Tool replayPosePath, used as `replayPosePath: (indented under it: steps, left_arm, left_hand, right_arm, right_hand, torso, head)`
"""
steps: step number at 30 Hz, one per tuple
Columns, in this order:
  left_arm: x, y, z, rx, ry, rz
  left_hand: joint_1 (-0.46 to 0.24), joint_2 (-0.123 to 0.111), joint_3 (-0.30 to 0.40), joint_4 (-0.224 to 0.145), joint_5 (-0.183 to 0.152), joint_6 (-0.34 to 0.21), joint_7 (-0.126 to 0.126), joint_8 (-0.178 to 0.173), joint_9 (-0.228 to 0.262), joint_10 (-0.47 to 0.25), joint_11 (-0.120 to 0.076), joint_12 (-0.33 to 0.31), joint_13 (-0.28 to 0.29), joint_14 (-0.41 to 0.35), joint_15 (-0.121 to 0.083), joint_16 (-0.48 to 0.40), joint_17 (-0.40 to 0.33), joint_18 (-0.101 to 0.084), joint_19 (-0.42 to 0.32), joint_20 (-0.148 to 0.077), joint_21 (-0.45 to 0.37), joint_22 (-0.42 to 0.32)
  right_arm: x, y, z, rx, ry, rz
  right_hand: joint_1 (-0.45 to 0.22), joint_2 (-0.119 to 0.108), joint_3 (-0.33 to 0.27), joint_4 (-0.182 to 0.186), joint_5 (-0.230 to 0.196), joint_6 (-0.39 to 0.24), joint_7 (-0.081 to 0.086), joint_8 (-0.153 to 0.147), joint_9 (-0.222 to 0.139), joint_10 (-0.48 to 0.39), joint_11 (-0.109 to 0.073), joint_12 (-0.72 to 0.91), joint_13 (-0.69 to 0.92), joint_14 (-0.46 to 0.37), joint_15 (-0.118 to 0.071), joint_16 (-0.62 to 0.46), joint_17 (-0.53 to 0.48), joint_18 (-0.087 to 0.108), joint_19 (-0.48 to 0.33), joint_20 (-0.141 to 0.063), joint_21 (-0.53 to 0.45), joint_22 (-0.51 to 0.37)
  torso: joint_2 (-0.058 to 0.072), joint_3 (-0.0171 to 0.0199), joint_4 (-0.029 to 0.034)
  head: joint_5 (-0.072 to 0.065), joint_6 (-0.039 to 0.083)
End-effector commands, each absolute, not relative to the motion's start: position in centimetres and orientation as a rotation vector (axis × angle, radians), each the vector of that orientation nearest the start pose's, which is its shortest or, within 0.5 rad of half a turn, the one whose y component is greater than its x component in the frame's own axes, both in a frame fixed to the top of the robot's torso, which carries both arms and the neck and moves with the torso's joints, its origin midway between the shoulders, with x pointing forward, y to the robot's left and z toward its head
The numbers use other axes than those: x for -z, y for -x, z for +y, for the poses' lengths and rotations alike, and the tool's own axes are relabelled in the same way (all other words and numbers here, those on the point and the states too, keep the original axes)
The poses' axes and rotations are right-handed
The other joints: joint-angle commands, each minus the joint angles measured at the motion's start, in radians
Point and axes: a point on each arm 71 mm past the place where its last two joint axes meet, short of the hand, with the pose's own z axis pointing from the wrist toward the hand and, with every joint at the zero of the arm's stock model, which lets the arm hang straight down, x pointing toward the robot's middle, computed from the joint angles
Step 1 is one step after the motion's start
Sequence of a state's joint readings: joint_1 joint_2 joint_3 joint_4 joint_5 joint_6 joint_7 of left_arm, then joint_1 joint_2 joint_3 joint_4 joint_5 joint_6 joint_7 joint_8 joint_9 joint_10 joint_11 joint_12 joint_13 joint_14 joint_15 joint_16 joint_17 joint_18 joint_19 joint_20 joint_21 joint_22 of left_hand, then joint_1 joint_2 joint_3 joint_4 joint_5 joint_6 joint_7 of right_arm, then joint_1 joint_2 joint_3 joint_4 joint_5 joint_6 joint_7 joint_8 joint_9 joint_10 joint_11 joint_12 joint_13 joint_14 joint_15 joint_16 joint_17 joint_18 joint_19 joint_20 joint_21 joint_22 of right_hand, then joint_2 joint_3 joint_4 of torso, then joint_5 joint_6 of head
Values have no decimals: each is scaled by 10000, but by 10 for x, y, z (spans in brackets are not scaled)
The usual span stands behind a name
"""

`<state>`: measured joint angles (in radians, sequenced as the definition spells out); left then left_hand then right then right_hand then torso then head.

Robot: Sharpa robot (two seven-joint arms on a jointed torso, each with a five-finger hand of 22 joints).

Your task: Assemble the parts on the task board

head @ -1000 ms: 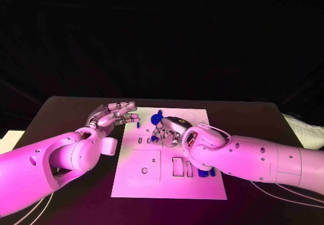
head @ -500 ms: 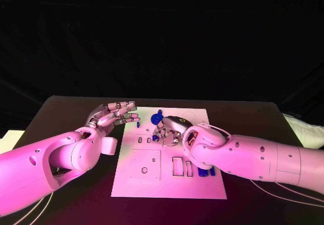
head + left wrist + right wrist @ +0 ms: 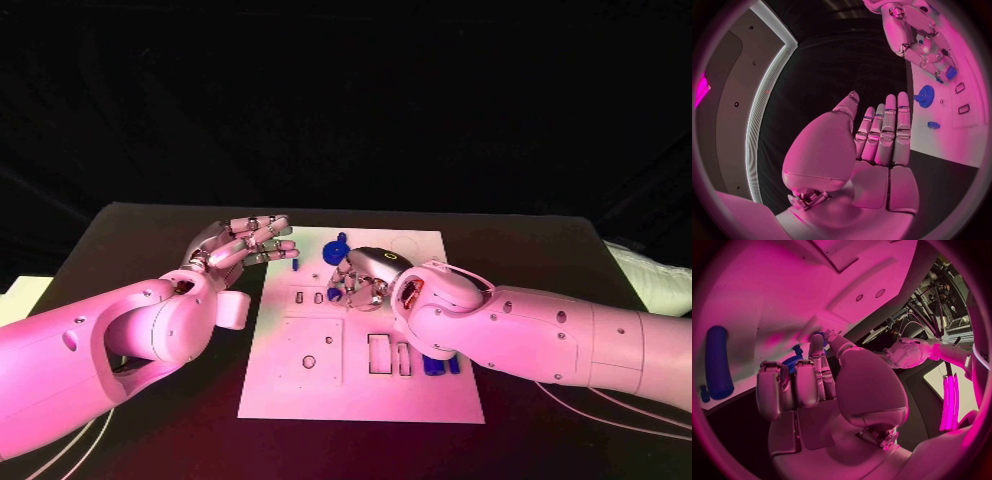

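From the head view you see the white task board (image 3: pixel 361 335) lying flat on the dark bench (image 3: pixel 130 250), its long axis running away from the robot, with rectangular slots and small holes cut in its matt face. Your right robot hand (image 3: pixel 364 278) sits over the board's middle, fingers curled down at a small blue part (image 3: pixel 333 294) beside the slots; whether that part is pinched or merely touched cannot be told here. A blue gear-shaped part (image 3: pixel 338 252) lies just beyond that hand toward the far end, and more blue parts (image 3: pixel 441 367) lie at the board's right edge, partly under the right forearm. Your left robot hand (image 3: pixel 242 243) hovers off the board's left edge, fingers apart, holding nothing. The right hand is clearly the nearer to the work. In the left wrist view the left robot hand (image 3: pixel 879 137) is released, its metallic fingers straight and side by side, with the gear (image 3: pixel 924 95) and a small blue block (image 3: pixel 933 125) on the board ahead of them. In the right wrist view the right robot hand (image 3: pixel 811 375) has its fingertips above the white surface by a blue piece; a smooth blue cylinder (image 3: pixel 718 362) lies well to one side. I judge a grip likely, but unconfirmed.
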<state>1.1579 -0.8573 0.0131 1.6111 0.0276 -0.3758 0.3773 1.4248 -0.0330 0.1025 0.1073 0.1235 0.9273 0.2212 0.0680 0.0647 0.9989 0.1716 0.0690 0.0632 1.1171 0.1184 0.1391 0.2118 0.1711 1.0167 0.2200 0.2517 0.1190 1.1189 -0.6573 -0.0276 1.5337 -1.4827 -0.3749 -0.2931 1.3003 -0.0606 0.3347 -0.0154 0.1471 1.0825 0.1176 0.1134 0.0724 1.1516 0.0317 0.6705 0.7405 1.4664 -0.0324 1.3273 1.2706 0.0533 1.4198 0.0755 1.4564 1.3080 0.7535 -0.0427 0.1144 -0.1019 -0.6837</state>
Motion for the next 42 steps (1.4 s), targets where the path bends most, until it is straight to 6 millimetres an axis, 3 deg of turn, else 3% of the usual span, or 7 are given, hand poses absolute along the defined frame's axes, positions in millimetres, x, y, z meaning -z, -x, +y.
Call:
replayPosePath:
  steps: [1,8,18,42]
  left_arm:
    - [173,-474,194,15902,11843,14059]
    - [175,-474,195,15752,11909,14194]
    - [177,-474,196,15387,11641,14591]
    - [176,-473,195,15466,11500,14612]
  left_hand:
    - [-38,97,0,-82,-31,22,-16,-19,3,13,15,-29,3,-7,19,-73,16,88,51,27,7,-4]
    - [-44,124,14,-119,-30,60,-8,-2,9,60,3,-9,10,101,-11,-34,72,102,108,9,41,12]
    - [-132,169,78,-289,-31,291,-111,37,17,413,-185,48,36,1119,-338,731,677,115,857,-308,662,337]
    - [-162,157,86,-305,-32,294,-126,22,11,413,-185,19,27,1001,-324,724,744,89,807,-319,693,365]
  right_arm:
    - [211,-463,-110,-7084,1005,16922]
    - [209,-461,-109,-7406,935,16611]
    - [208,-458,-108,-7572,934,16594]
    - [212,-456,-105,-5633,1690,17166]
  right_hand:
    - [-6,31,66,-12,92,48,7,24,19,-9,-8,-78,-21,444,-72,-40,-11,2,-6,-32,-38,376]
    - [-16,16,115,-26,181,92,-3,33,24,92,-17,-40,17,453,-79,-28,10,-3,12,-37,-27,402]
    - [-80,-23,122,-9,218,105,-3,26,22,139,-16,-79,-14,457,-83,-27,15,-5,20,-42,-23,411]
    - [-208,-129,101,33,183,51,18,-30,3,131,-3,-223,-118,450,-74,-63,-15,6,-13,-39,-54,361]
  torso:
    - [1,3,4]
    - [-1,0,4]
    - [-4,-5,0]
    - [-5,-7,5]
  head:
    - [4,0]
    - [20,3]
    - [32,33]
    - [47,3]
